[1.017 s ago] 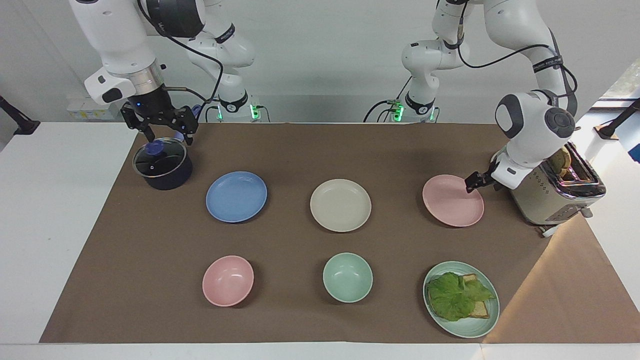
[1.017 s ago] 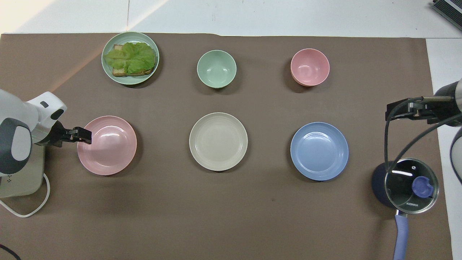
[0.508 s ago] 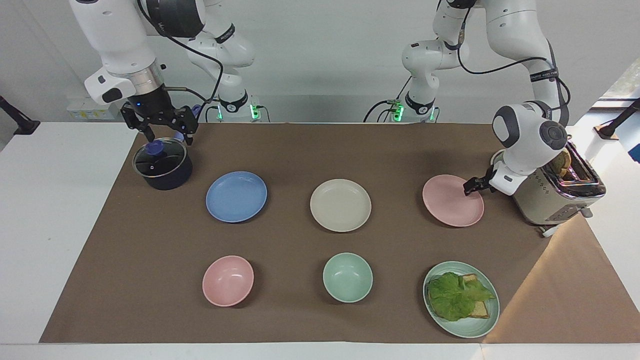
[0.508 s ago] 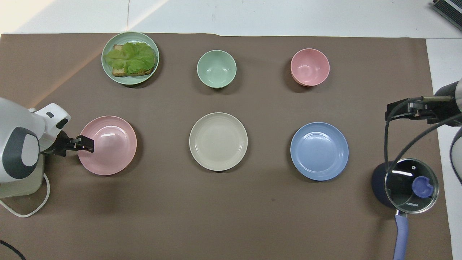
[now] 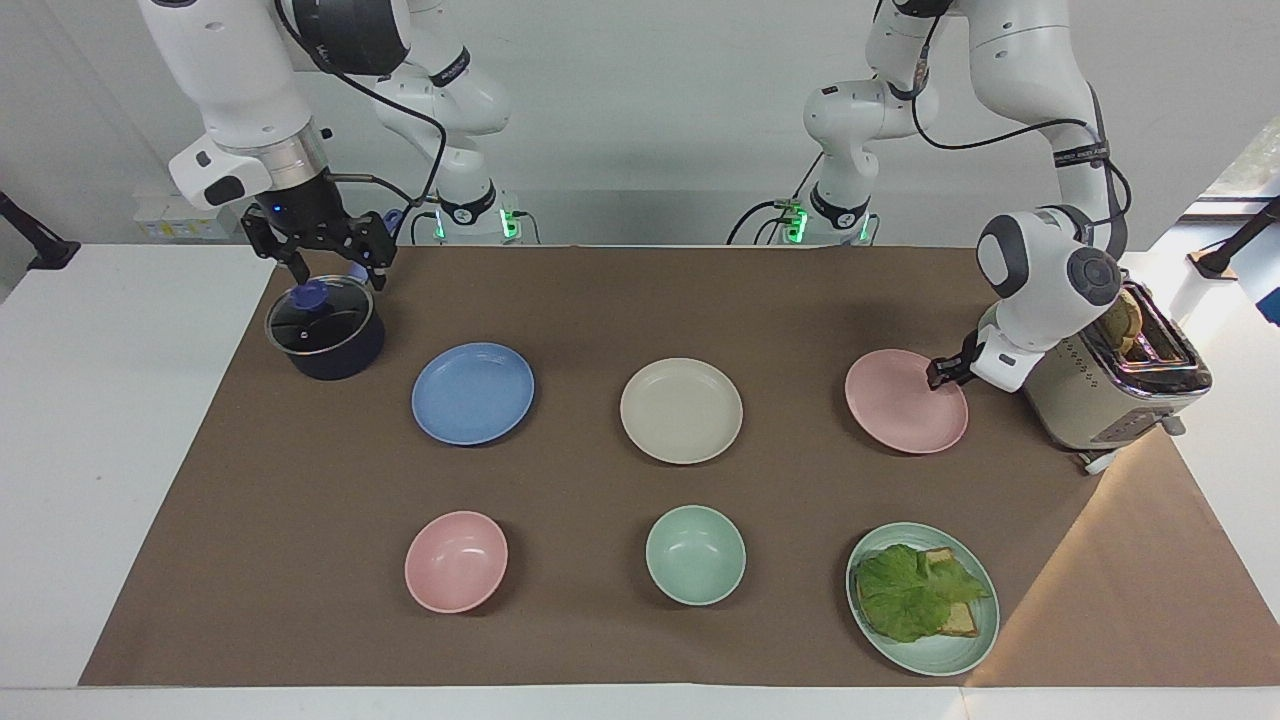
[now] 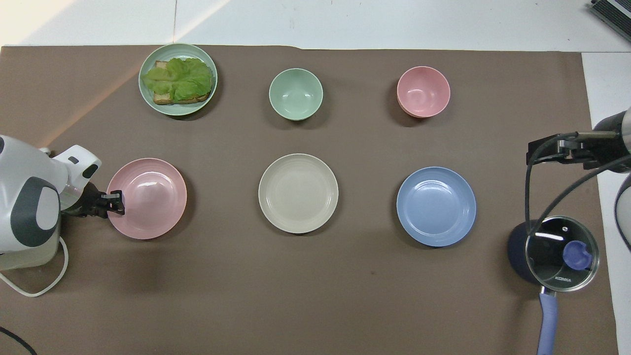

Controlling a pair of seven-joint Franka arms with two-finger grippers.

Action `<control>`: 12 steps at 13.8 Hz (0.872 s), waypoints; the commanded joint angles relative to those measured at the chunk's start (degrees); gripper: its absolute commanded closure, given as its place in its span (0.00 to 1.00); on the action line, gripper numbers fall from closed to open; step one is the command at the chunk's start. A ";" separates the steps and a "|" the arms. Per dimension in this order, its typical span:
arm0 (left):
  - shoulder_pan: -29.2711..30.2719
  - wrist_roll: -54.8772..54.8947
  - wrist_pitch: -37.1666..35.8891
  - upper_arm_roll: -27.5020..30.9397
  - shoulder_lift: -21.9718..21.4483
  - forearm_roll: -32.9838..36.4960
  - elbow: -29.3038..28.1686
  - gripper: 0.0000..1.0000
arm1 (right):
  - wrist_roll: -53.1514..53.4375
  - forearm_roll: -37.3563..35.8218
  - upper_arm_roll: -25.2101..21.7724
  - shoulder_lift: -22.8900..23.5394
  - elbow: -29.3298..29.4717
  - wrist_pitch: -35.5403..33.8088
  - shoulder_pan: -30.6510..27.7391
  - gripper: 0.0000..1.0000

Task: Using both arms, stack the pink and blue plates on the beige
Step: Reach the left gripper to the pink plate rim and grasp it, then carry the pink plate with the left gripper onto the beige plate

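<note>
Facing view is showing the left gripper [image 5: 938, 377] closing on the pink plate [image 5: 905, 402] at its rim beside the toaster [image 5: 1110, 385]. The right gripper [image 5: 332, 265] is hanging spread over the lidded pot [image 5: 325, 335]. Bare mat is separating the beige plate [image 5: 681, 410] from the blue plate [image 5: 472, 393].

Glossy plates [image 5: 473, 393] on brown paper sheet [image 5: 600, 300]; glossy metal toaster [image 5: 1110, 390]; glass-lidded pot [image 5: 322, 330]

left tool [image 5: 938, 376] narrowed, slid along pink plate [image 5: 900, 410] rim toward robots
</note>
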 commanded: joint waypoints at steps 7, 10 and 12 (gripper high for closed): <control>0.44 -0.41 -16.49 -0.01 0.04 -5.01 10.17 1.00 | 0.27 0.74 0.11 -1.13 -1.43 0.40 -0.70 0.00; -0.27 -2.86 -28.56 -0.27 0.05 -10.46 18.28 1.00 | 0.27 0.74 0.11 -1.13 -1.43 0.40 -0.70 0.00; -1.66 -9.43 -29.90 -2.80 -0.74 -11.80 18.73 1.00 | 0.27 0.74 0.11 -1.13 -1.43 0.40 -0.70 0.00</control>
